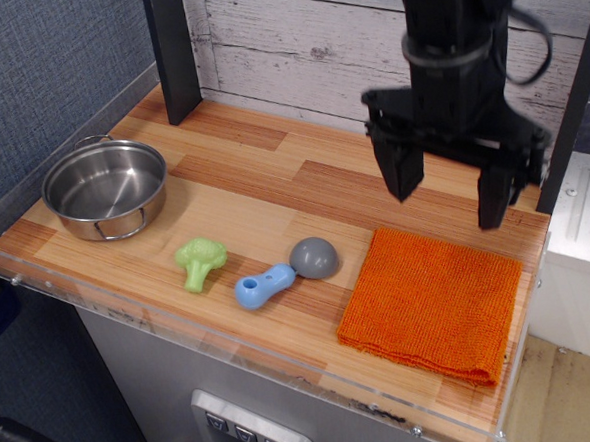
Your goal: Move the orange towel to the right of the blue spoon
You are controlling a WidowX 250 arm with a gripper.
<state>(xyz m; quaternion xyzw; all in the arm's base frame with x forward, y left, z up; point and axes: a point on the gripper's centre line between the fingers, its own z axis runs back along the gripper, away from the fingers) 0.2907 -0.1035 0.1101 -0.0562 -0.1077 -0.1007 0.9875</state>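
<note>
You have the orange towel [428,306] lying flat on the wooden table [273,187], just to the right of the blue spoon [281,273]. The towel's left edge sits near the spoon's grey dome bowl but does not touch it. The spoon's light-blue handle points away from the towel, toward the front left.

Your gripper [452,193] hangs in the air above the towel's back edge, clear of the cloth. Its jaws stand wide apart and hold nothing; both black fingers [402,172] point down.

On the spoon's other side, just to its left, you see a green broccoli toy [199,260]. Farther left of the spoon, near the table's left end, stands a steel pot [106,188], upright. A clear plastic rim runs along the table's front edge, just ahead of the spoon and towel.
</note>
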